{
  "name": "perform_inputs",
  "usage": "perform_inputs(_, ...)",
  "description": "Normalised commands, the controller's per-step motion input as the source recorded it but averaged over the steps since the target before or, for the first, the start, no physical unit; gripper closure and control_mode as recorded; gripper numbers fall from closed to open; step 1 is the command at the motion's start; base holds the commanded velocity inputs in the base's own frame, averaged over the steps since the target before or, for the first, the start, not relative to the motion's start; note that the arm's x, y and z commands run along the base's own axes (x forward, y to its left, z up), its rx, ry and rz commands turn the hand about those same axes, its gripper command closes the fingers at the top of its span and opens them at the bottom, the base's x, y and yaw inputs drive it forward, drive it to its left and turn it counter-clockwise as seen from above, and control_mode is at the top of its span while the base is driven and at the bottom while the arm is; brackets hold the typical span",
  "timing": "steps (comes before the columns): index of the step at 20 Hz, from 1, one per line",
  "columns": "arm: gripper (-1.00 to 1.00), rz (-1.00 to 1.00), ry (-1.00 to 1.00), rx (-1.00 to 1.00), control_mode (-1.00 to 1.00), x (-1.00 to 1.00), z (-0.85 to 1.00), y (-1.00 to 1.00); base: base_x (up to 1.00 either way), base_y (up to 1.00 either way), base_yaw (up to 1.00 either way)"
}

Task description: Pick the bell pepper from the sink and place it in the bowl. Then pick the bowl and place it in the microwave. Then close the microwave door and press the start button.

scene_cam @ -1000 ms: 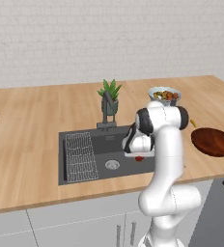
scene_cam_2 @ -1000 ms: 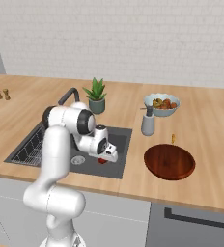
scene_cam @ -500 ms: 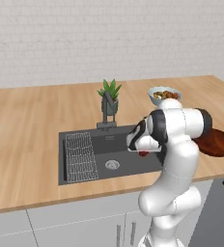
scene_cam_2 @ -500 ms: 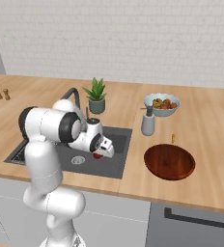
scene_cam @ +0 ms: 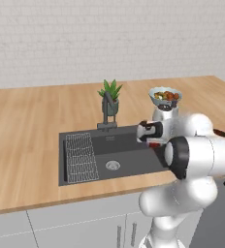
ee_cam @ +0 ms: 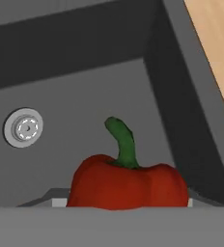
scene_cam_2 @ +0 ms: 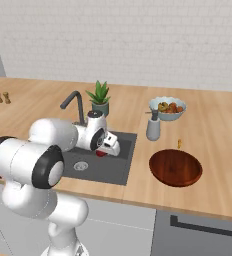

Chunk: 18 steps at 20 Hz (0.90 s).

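Observation:
The red bell pepper (ee_cam: 128, 185) with its green stem sits between my gripper's (ee_cam: 123, 202) fingers, a little above the floor of the dark grey sink (ee_cam: 85, 101). In the right base view my gripper (scene_cam_2: 107, 150) hangs over the sink (scene_cam_2: 100, 172) near its right wall, shut on the bell pepper (scene_cam_2: 101, 153). From the left base camera the gripper (scene_cam: 154, 141) is seen at the sink's (scene_cam: 129, 164) right end. The reddish-brown bowl (scene_cam_2: 175, 167) lies empty on the counter right of the sink. The microwave and its door are out of view.
A faucet (scene_cam_2: 73, 102) and a potted plant (scene_cam_2: 99, 97) stand behind the sink. A grey soap dispenser (scene_cam_2: 153, 127) and a pale fruit bowl (scene_cam_2: 167, 107) are behind the reddish-brown bowl. A wire rack (scene_cam: 79, 157) fills the sink's left part, beside the drain (scene_cam: 112, 165).
The arm's elbow has swung out and down toward the cameras. The gripper with the bell pepper has risen slightly within the sink.

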Motion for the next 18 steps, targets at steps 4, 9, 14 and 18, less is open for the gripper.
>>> perform_inputs(4,1.00,-0.06,0.00,-0.02,-1.00,-0.44,0.90,-0.98,0.00,0.00,0.00)
perform_inputs(9,1.00,-0.11,0.01,0.00,-1.00,-0.28,0.72,-0.99,0.00,0.00,0.00)
perform_inputs(14,1.00,-0.14,0.09,0.00,-1.00,0.04,0.12,-1.00,0.00,0.00,0.00)
perform_inputs(18,1.00,-0.12,0.15,0.03,-1.00,0.04,0.00,-1.00,0.00,0.00,0.00)
